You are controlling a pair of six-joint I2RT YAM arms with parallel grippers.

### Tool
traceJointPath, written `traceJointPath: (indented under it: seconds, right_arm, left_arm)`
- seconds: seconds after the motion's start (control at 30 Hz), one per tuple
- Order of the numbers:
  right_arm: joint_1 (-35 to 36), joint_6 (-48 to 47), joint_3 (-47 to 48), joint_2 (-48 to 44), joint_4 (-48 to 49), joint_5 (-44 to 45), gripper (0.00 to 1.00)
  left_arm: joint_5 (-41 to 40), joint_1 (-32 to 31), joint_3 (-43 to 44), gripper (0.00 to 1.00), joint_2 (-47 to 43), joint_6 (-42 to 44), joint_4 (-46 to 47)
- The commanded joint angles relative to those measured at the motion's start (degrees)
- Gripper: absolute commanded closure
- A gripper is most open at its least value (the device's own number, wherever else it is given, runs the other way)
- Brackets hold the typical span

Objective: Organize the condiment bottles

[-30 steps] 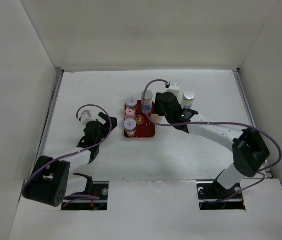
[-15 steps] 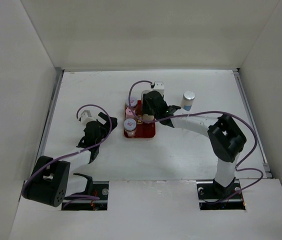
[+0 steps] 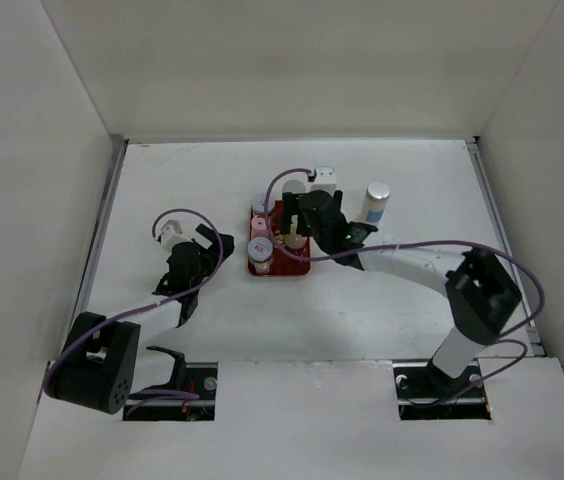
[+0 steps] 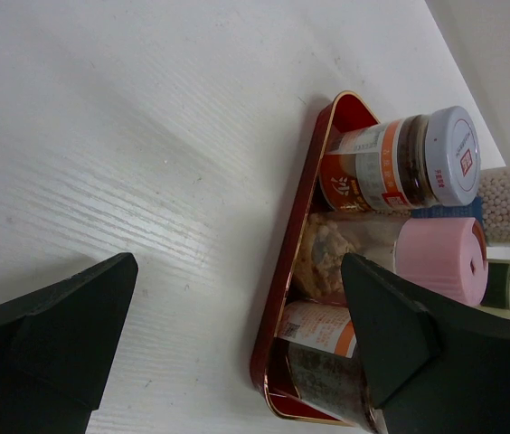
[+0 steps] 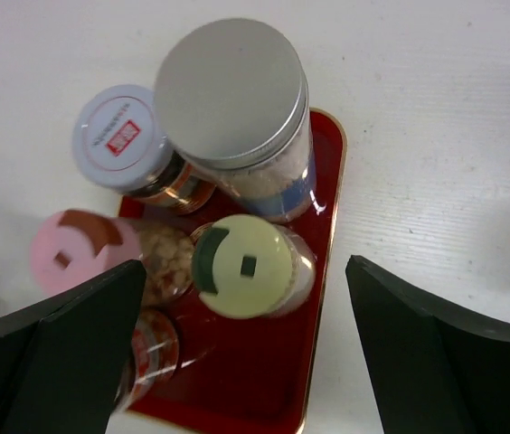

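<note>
Change: your right gripper lets go and now stands wide open, holding nothing.
Released: pale-green-capped bottle, upright in the red tray.
Remaining: one blue-labelled bottle outside it.

Tray sat near the middle of the table. Five jars stood in it.

- Along the tray's left edge: far jar, middle jar, near jar.
- In the far right corner: tall jar, with the fifth jar just before it and beside the middle jar.

Second tall jar stood on the table right of the tray, apart from it.
</note>
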Motion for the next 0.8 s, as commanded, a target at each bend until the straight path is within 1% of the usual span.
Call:
traceJointPath:
  seconds: [0.0,0.07,0.17,0.2,0.23,0.27,0.3,0.33,0.37,0.4,0.43,0.47,0.5,0.53,0.6,0.63,0.77]
  right_arm:
    - [0.8,-2.9,-4.5,-10.9,9.2,4.2,0.00]
    - [-0.9,-3.6,-7.5,-13.8,11.4,3.7,0.00]
    - [-6.2,-2.7,-11.0,-18.4,11.1,1.3,0.00]
    - [-7.9,-2.7,-12.1,-19.7,11.5,-0.1,0.18]
    - [-9.5,-2.9,-12.6,-20.8,11.2,-1.5,0.48]
    - [-11.3,-3.0,-12.9,-21.6,10.7,-2.1,0.65]
    - [-12.8,-3.5,-12.9,-22.5,9.7,-2.3,0.72]
    - [-14.3,-3.8,-12.9,-23.1,7.9,-1.6,0.73]
    - [-15.7,-4.0,-12.5,-23.6,6.2,0.4,0.70]
    - [-17.1,-4.3,-12.1,-23.7,4.6,2.6,0.63]
    - [-18.4,-5.0,-11.7,-23.4,3.8,4.1,0.51]
    - [-19.7,-6.0,-11.1,-22.5,3.1,5.1,0.33]
    - [-20.8,-6.8,-10.2,-21.3,2.2,5.7,0.19]
    - [-21.5,-7.3,-9.4,-20.2,1.2,5.7,0.11]
    - [-22.6,-7.9,-7.2,-17.1,-1.0,4.9,0.05]
    - [-22.9,-8.0,-5.9,-15.5,-2.4,4.2,0.04]
    - [-24.0,-8.4,-3.0,-10.4,-3.7,3.0,0.03]
  left_arm:
    - [0.2,0.2,0.2,0.00,-1.1,-0.3,2.7]
    - [0.5,0.2,0.2,0.00,-1.1,-0.3,2.7]
    - [-0.5,-0.4,0.3,0.00,-0.9,-0.3,2.8]
    - [-0.1,-0.3,0.3,0.00,-0.6,-0.3,2.8]
    - [0.1,-0.2,0.4,0.00,-0.5,-0.3,2.8]
    - [0.3,-0.2,0.3,0.00,-0.8,-0.3,2.8]
    - [-0.1,-0.4,0.3,0.00,-1.1,-0.3,2.9]
    - [-0.3,-0.4,0.2,0.00,-1.4,-0.3,2.9]
    - [-0.8,-0.5,0.2,0.00,-1.3,-0.3,2.9]
    - [-0.8,-0.5,0.2,0.00,-1.0,-0.3,2.9]
    - [-0.3,-0.5,0.3,0.00,-0.8,-0.3,2.9]
    - [-0.2,-0.5,0.3,0.00,-0.7,-0.3,2.9]
    - [-0.2,-0.5,0.3,0.00,-1.0,-0.3,2.9]
    - [-0.6,-0.6,0.3,0.00,-1.2,-0.3,2.9]
    - [-0.9,-0.8,0.4,0.00,-1.0,-0.2,3.0]
    - [-0.5,-0.8,0.5,0.00,-0.6,-0.2,3.0]
    - [-0.8,-0.8,0.2,0.00,-1.7,-0.1,3.0]
